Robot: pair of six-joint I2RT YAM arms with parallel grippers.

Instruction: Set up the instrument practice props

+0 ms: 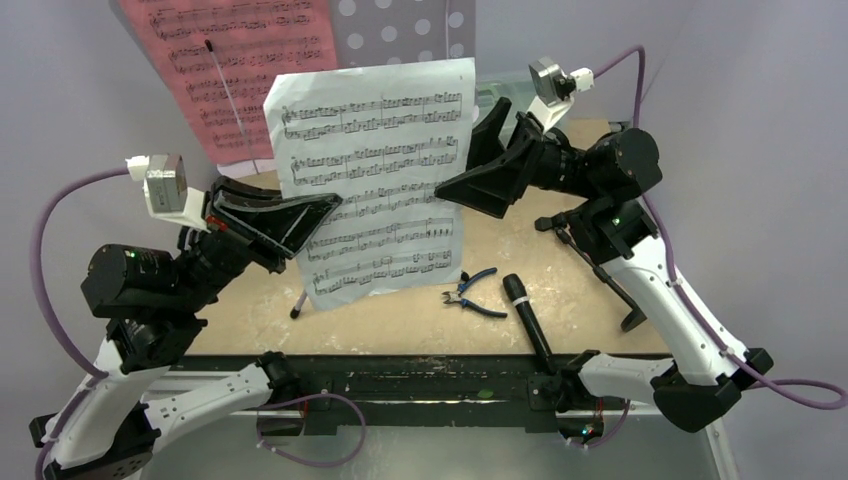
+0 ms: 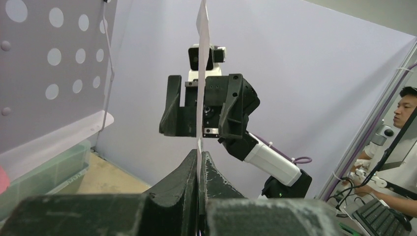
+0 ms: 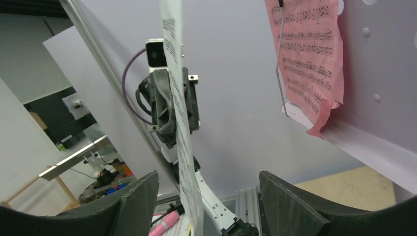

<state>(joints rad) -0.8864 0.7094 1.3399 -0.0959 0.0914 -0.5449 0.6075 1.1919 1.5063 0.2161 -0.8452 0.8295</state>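
The white sheet of music hangs upright over the middle of the table. My left gripper is shut on its left edge; in the left wrist view the jaws pinch the sheet edge-on. My right gripper is open around the sheet's right edge; in the right wrist view the sheet hangs between the fingers, nearer the left one. The pink sheet rests on the lilac perforated music stand. The black microphone lies at the front right. The black round-based stand lies behind the right arm.
Blue-handled pliers lie left of the microphone. The translucent green toolbox sits at the back, mostly hidden by the white sheet. A tripod leg of the music stand reaches the table below the sheet's lower left corner.
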